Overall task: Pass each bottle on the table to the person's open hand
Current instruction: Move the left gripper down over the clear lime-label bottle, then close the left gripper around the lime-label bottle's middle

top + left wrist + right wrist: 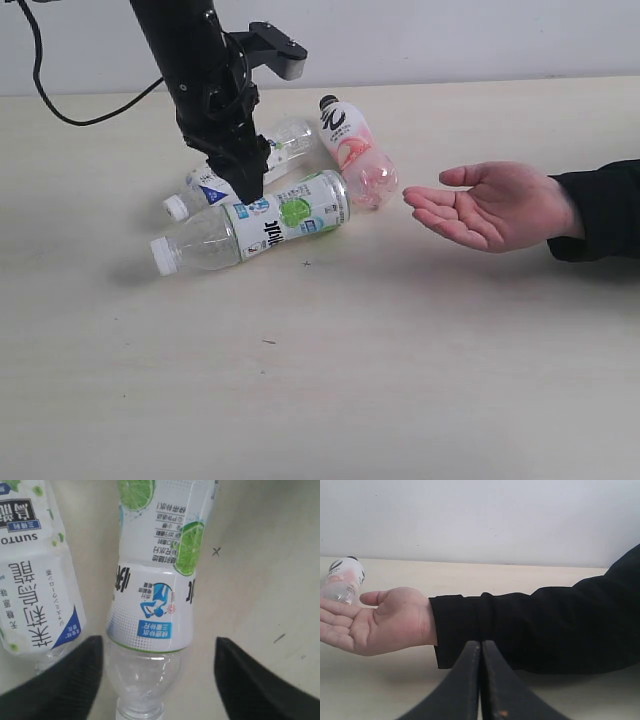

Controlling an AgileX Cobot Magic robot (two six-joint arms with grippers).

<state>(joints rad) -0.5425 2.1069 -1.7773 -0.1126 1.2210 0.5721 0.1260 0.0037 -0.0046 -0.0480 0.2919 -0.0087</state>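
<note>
The left gripper [246, 183] is lowered over the group of bottles, toward the far edge of the table [400, 380] and left of its middle. Its jaws are spread. In the left wrist view the left gripper [159, 672] is seen with one finger on each side of the shoulder of the green-lime bottle [160, 580], and a gap is visible at both sides. Nothing is pinched.

The green-lime bottle [255, 228] is laid on its side, with its white cap toward the left edge. The white-blue bottle [208, 187] is laid just beyond it and is partly hidden by the gripper. Its clear bottom end is located nearer the far edge. The pink bottle [355, 150] is laid with its black cap toward the far edge.

The person's open hand [495, 205] is held palm up toward the right edge, empty.

The right gripper [481, 652] is pressed together on nothing.
</note>
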